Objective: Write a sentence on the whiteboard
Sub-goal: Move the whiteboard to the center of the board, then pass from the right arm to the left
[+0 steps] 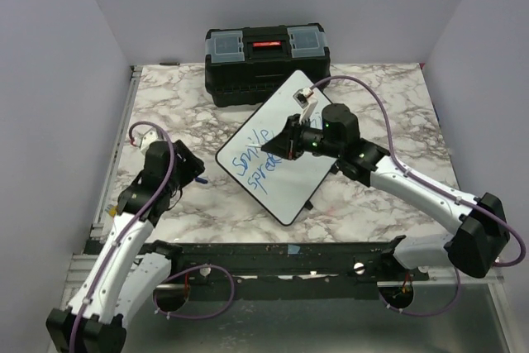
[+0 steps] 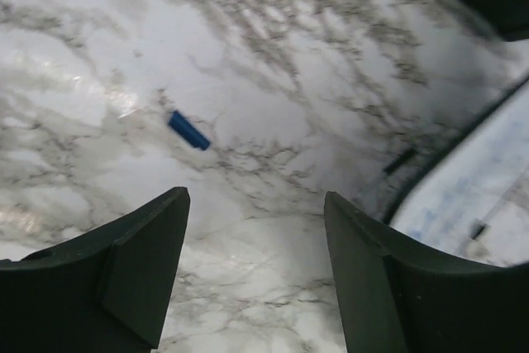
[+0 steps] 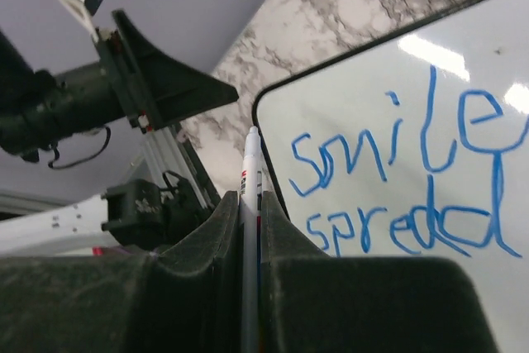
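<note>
Right hand [image 1: 277,145]: clenched on the marker [image 3: 251,155]. The jaws press the barrel from both sides and the tip sticks out ahead of them. I think this grip lets the tip lead and keeps the wrist camera looking along the pen at the writing.
Marker tip: in the wrist view it sits near the board's rounded corner, left of centre in the frame. I cannot tell whether it touches the surface.
Whiteboard [image 1: 285,192]: lies flat on the counter [image 1: 190,97] in the middle of the overhead frame, turned on the diagonal, just in front of the toolbox [image 1: 266,62] at the top. My guess is the turn lines the rows of writing up with the right arm's reach.
Sentence [image 1: 260,159]: blue letters in two rows, "smile" above "spread". They are clearest in the right wrist view, and they sit under the hand in the overhead one.
Left hand [image 1: 188,169]: released, with the jaws apart and nothing between them. It is over bare counter at left of centre, beside the board's lower-left edge but apart from it. It is on the move, with its jaws still opening.
Blue piece [image 2: 189,131]: a small blue piece lies alone on the marble, upper left in the left wrist view. It may be the marker's cap.
Progress: more than two words are down, and white space remains past "spread" and below it for more.
Risk: nothing pins the board, so a hard stroke could slide it. The arm could also smear fresh ink.
</note>
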